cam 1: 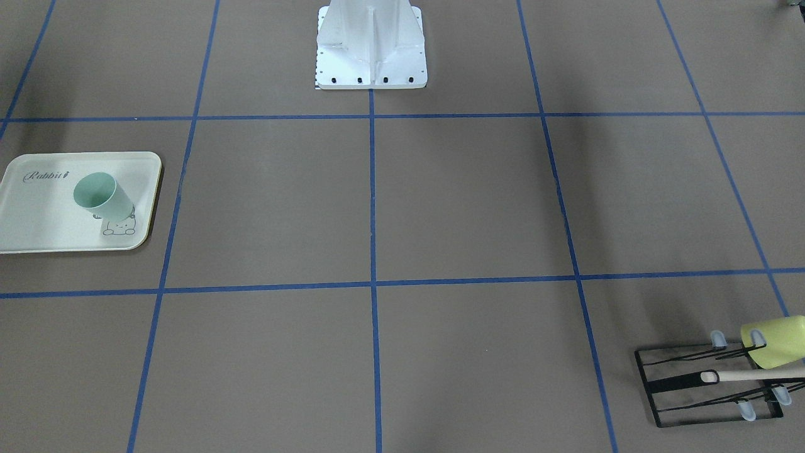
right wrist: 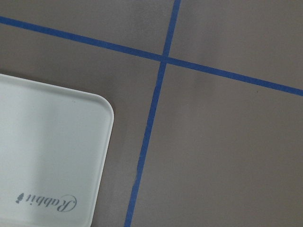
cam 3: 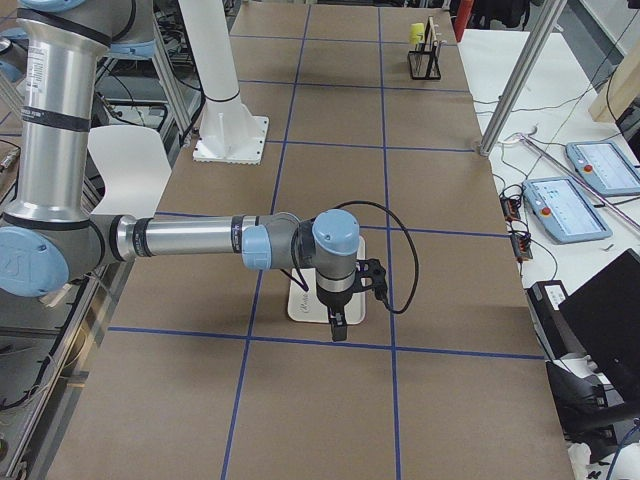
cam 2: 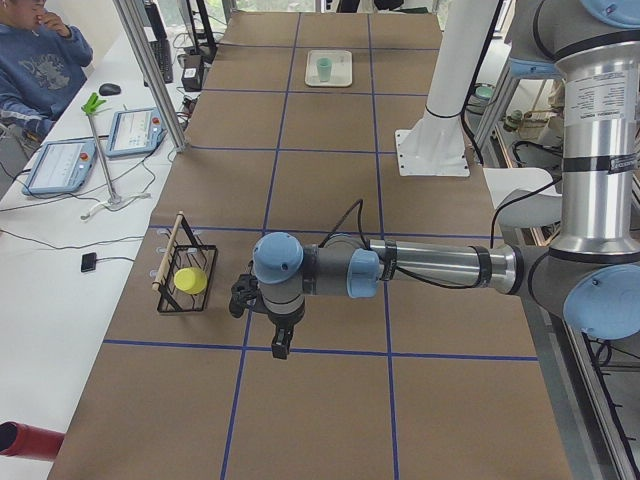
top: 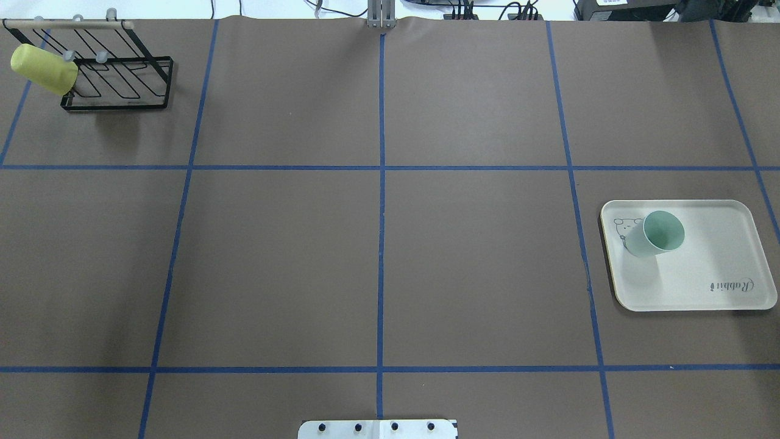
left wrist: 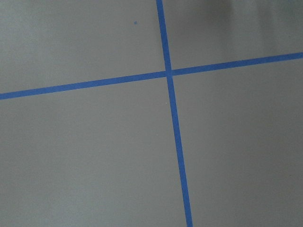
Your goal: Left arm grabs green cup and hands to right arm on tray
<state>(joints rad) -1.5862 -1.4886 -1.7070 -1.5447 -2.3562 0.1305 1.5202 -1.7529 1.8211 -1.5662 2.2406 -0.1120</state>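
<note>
The pale mint-green cup (cam 1: 104,196) stands upright and alone on the cream "Rabbit" tray (cam 1: 38,220), next to the bunny drawing. The cup (top: 657,233) and tray (top: 701,274) also show in the overhead view, and small in the exterior left view (cam 2: 324,69). My left gripper (cam 2: 280,345) hangs over bare table near the wire rack, far from the cup. My right gripper (cam 3: 338,328) hangs over the tray's edge (cam 3: 298,300), its wrist hiding the cup there. Both grippers show only in side views, so I cannot tell whether they are open or shut. The right wrist view shows a tray corner (right wrist: 47,156).
A black wire rack (top: 122,91) with a yellow-green cup (top: 42,68) on it stands at the far left corner. The white robot base (cam 1: 371,56) is at the table's near middle edge. A person and tablets (cam 2: 60,165) are beside the table.
</note>
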